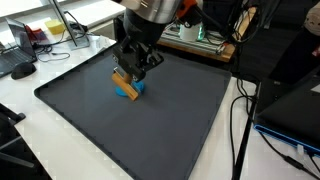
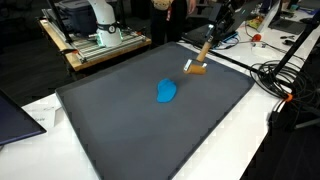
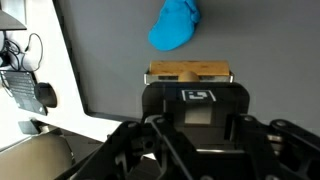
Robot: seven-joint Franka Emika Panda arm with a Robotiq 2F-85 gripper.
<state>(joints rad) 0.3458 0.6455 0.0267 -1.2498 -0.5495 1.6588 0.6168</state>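
You're clamping the fingers (image 1: 133, 68) on the wooden roller (image 1: 124, 81), which is hanging tilted right under them. Its low end is hanging well clear of the dark mat (image 1: 175, 120) on the bench (image 1: 60, 62). A blue lump (image 3: 175, 25) is lying just beyond the fingers, near the roller but apart from it. My read is that you're carrying the roller, so you should be going slow, gripping centred, and watching that the low end stays clear of the mat and the lump. There's a white mark on the wrist housing (image 3: 198, 96), and it's unreadable.
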